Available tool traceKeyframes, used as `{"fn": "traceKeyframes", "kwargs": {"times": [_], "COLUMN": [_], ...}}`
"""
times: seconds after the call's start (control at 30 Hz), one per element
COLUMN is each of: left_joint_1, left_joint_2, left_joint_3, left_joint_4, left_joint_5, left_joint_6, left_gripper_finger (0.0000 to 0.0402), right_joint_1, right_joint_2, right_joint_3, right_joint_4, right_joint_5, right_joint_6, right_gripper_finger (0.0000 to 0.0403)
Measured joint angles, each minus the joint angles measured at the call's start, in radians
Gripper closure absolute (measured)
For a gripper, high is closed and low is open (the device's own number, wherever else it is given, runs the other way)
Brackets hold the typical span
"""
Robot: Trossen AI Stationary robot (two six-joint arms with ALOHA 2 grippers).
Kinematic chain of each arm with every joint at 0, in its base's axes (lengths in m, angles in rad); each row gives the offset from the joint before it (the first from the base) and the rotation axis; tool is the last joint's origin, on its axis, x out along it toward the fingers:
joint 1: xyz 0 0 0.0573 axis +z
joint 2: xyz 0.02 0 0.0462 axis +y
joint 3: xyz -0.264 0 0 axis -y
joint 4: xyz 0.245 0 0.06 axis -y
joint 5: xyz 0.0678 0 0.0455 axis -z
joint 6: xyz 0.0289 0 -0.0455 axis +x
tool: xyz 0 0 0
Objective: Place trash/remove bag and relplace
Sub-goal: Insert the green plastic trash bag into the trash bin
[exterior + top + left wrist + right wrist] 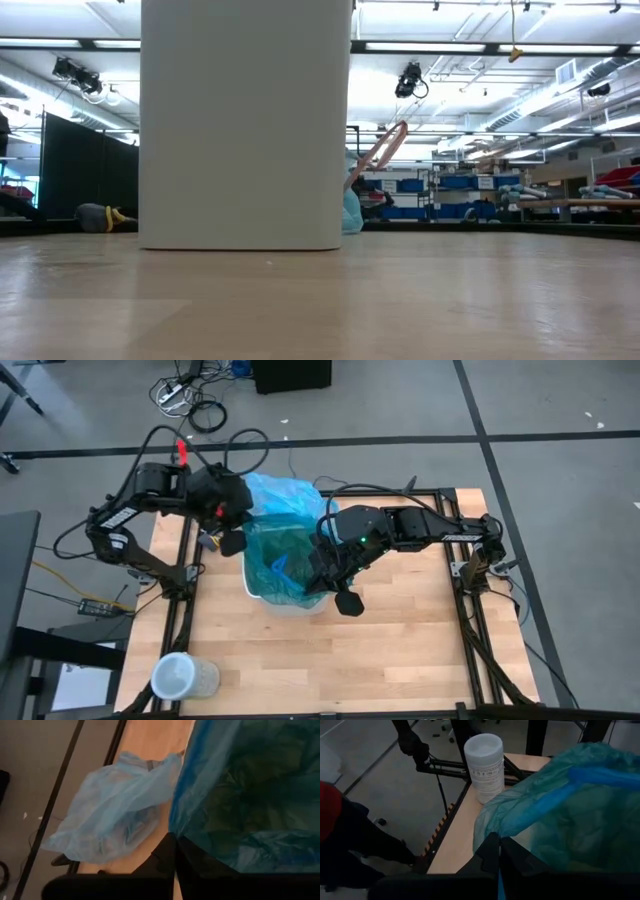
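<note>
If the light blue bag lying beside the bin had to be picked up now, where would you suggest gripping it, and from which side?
Probably at the bunched neck of the light blue bag, the end nearest the bin. There the film gathers into a narrow fold that two fingers can close on; the rest billows loosely toward the table's far edge. Come from above with the left gripper, which is close by.

Thin plastic liners over a smooth white bin, on a pale wooden table.

The table (400,650) is light wood in butt-jointed strips, with a soft satin sheen in the low view. The bin (245,125) has smooth, matt white walls. The bag (112,810) is thin, crinkly, translucent sky-blue plastic film. The darker teal-green liner (555,815) is wrinkled, semi-transparent plastic with a faint gloss. The canister (485,765) looks like white plastic with a printed label. Both arms are matt black, and the table frame (465,610) is dark metal.
</note>
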State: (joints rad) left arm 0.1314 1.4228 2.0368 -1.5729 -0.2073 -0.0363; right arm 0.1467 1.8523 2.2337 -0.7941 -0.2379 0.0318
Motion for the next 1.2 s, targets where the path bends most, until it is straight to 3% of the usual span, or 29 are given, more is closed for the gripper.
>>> {"fn": "traceKeyframes", "kwargs": {"times": [0.3,0.6,0.67,0.9,1.2], "left_joint_1": [0.000,-0.002,-0.002,0.001,-0.001], "left_joint_2": [-0.083,-0.193,-0.207,-0.185,-0.127], "left_joint_3": [-0.134,-0.271,-0.276,-0.276,-0.277], "left_joint_4": [0.002,0.001,0.001,0.003,0.002], "left_joint_5": [0.005,0.123,0.116,-0.063,-0.002], "left_joint_6": [-0.062,-0.228,-0.237,-0.155,-0.107], "left_gripper_finger": [0.0393,0.0394,0.0394,0.0394,0.0394], "right_joint_1": [0.003,0.003,0.003,0.004,0.005], "right_joint_2": [0.000,0.000,0.000,0.000,0.000], "right_joint_3": [0.000,0.000,0.000,0.000,0.000], "right_joint_4": [-0.011,-0.022,-0.020,-0.002,-0.020], "right_joint_5": [0.000,0.000,0.000,-0.001,-0.029], "right_joint_6": [0.000,-0.003,-0.008,-0.008,-0.007], "right_gripper_finger": [0.0403,0.0403,0.0403,0.0403,0.0403]}}
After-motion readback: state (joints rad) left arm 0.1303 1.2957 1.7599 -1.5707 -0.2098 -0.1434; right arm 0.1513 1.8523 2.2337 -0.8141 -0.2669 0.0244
